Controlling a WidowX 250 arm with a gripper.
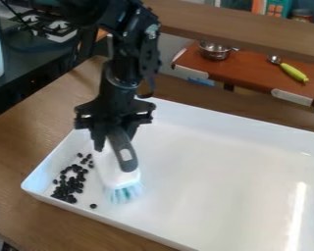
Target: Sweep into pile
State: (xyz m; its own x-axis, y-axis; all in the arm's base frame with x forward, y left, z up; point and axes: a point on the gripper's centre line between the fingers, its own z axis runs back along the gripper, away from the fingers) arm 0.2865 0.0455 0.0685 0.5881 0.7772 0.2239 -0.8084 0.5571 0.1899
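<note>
The black two-finger gripper (pixel 114 137) is over the left part of the white tray (pixel 231 147), its jaws parted only partway and closed about the grey handle of a dish brush (pixel 125 156). The brush's pale teal-and-white bristles point down toward the tray floor, beside a loose cluster of black beans (pixel 69 185), with one bean lying apart nearer the front wall.
</note>
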